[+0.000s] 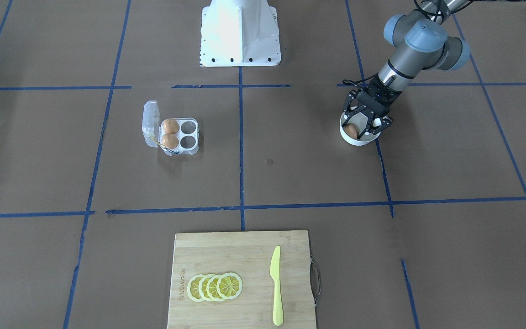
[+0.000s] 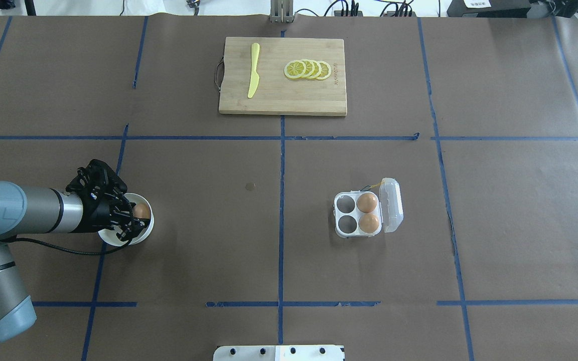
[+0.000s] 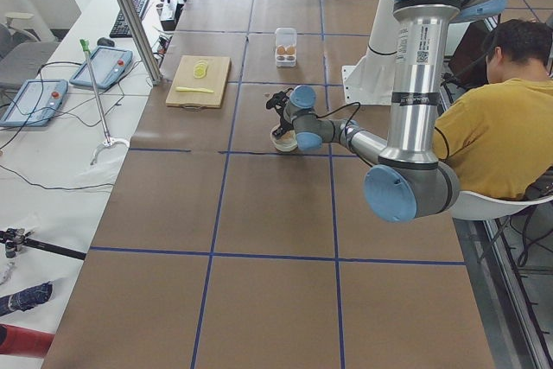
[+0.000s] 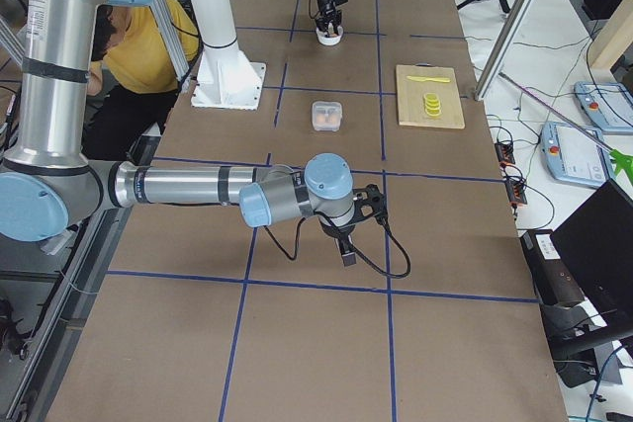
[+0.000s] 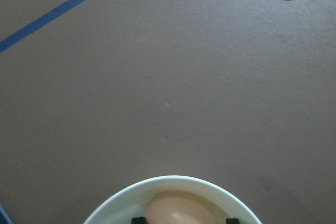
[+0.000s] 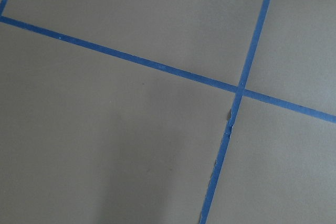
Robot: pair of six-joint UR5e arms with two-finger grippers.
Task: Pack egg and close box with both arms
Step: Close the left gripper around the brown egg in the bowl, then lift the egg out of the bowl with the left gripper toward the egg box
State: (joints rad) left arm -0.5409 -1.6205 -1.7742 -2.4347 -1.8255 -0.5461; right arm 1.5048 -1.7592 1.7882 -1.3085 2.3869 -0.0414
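Note:
A tan-brown egg (image 1: 350, 131) lies in a round white bowl (image 1: 358, 141). My left gripper (image 1: 365, 122) reaches down into the bowl with its fingers either side of the egg (image 2: 141, 211). In the left wrist view the egg (image 5: 178, 211) sits between the two black fingertips, and the gripper has closed on it. The clear box (image 1: 189, 137) stands with its lid (image 1: 150, 124) open and holds two eggs (image 1: 170, 125) in the cups beside the hinge. My right gripper (image 4: 348, 256) hangs low over bare table, far from the box (image 4: 326, 116); it is open.
A wooden cutting board (image 1: 244, 256) with lemon slices (image 1: 215, 287) and a yellow knife (image 1: 276, 285) lies on the side far from the robot. The white pedestal base (image 1: 240, 34) stands at the robot's side. A person in yellow (image 3: 510, 127) sits beside the robot.

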